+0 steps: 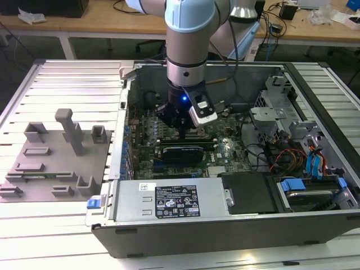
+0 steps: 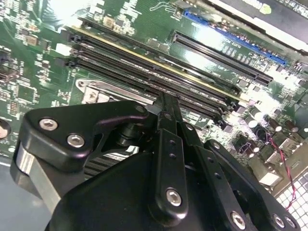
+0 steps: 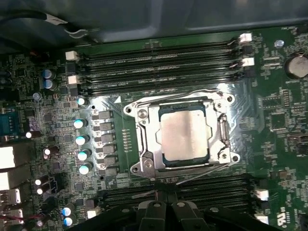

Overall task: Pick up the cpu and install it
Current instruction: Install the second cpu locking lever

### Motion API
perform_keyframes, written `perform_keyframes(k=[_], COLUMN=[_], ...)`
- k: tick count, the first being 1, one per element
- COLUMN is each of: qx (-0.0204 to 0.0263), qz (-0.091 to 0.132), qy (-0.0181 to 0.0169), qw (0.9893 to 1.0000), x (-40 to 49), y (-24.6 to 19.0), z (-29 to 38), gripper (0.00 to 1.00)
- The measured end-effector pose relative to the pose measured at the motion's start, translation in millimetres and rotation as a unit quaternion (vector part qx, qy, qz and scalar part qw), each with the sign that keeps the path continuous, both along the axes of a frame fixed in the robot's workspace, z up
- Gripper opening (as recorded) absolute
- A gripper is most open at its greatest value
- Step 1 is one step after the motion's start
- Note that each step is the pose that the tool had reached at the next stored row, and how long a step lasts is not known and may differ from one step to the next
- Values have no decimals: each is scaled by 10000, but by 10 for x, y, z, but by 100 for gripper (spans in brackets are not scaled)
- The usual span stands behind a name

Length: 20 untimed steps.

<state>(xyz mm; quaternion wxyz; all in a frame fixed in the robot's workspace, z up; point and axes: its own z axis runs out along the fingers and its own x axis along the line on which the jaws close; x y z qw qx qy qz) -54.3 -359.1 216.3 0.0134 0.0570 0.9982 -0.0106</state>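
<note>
The cpu [image 3: 185, 134], a flat square chip with a silver-grey top, lies in the motherboard socket inside a metal frame [image 3: 144, 139]. My gripper [image 1: 183, 134] hangs low inside the open computer case [image 1: 129, 169], over the green motherboard [image 1: 222, 152]. In both wrist views its black fingers [image 3: 157, 208] are pressed together with nothing between them. The fingertips [image 2: 163, 102] sit just beside the socket, over the memory slots [image 2: 154, 72], and stand apart from the cpu.
A grey fixture plate [image 1: 50, 163] with upright blocks lies at the exterior view's left. The power supply [image 1: 169, 199] lines the case's near wall. Drive cages and coloured cables [image 1: 292, 152] crowd the exterior view's right. Capacitors [image 3: 83, 139] stand beside the socket.
</note>
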Motion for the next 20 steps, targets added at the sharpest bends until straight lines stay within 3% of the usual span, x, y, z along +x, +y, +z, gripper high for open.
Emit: perform_keyframes(k=[3, 4, 6, 7, 9, 15, 20], qx=[31, 93, 171, 239, 305, 439, 458], qz=[1, 3, 5, 7, 10, 111, 303], qy=[-8, -19, -31, -42, -55, -92, -93], qw=[10000, 10000, 9998, 9997, 9995, 9989, 9985], x=[-24, -39, -51, -63, -76, -107, -112], y=[1, 0, 0, -2, -19, -93, -108], z=[-10, -13, -15, -16, -17, -23, -28], gripper=[11, 11, 11, 11, 11, 11, 11])
